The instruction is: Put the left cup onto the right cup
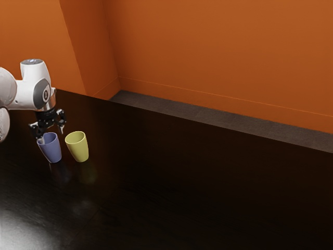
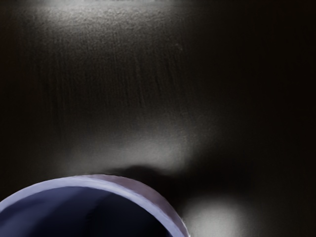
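Ext. view: my arm comes in at the far left of the frame, wrist pointing down, with the jaws right over the purple cup. That cup sits at mid-left of the frame, mouth up, and it's the left one of the pair. Just beside it, toward the frame's right, is the yellow-green cup, also mouth up. There's a narrow gap between them, so they aren't touching. Both look to be standing on the dark glossy table, w/ faint reflections below each. Whether the purple one's base is fully down or slightly raised I can't say for sure from this angle.

Jaws: they're apart over the purple cup, one finger at its rim on the side away from the yellow-green one, the other toward the yellow-green one.

Wrist cam: the purple cup's rim and dark interior sit close under my hand, w/ bare table beyond it.

Bkgd: orange wall across the top of the frame, w/ a grey floor strip along the table's far edge.
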`<state>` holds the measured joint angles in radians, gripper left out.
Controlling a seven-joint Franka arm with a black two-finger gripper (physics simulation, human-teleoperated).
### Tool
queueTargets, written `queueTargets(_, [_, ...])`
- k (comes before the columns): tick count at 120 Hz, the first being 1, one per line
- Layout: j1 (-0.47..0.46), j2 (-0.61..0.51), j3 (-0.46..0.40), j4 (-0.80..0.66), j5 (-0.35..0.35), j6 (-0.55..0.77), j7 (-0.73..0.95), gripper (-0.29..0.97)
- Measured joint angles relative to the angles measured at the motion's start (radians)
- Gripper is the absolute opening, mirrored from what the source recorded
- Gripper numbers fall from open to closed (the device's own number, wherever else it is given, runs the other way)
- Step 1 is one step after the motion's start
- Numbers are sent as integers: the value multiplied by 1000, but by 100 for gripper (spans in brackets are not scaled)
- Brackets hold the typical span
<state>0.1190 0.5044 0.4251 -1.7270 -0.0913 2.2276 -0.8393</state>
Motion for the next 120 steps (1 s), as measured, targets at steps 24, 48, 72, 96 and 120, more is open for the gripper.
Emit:
queueTargets(24, [7, 24, -9, 33, -5, -1, 1, 59])
queueTargets(48, [14, 38, -21, 55, -15, -2, 2, 58])
queueTargets(72, [14, 47, -23, 67, -23, -5, 2, 56])
queueTargets(96, [20, 55, -23, 66, -30, -7, 3, 52])
queueTargets(120, [21, 57, -22, 62, -32, -9, 7, 50])
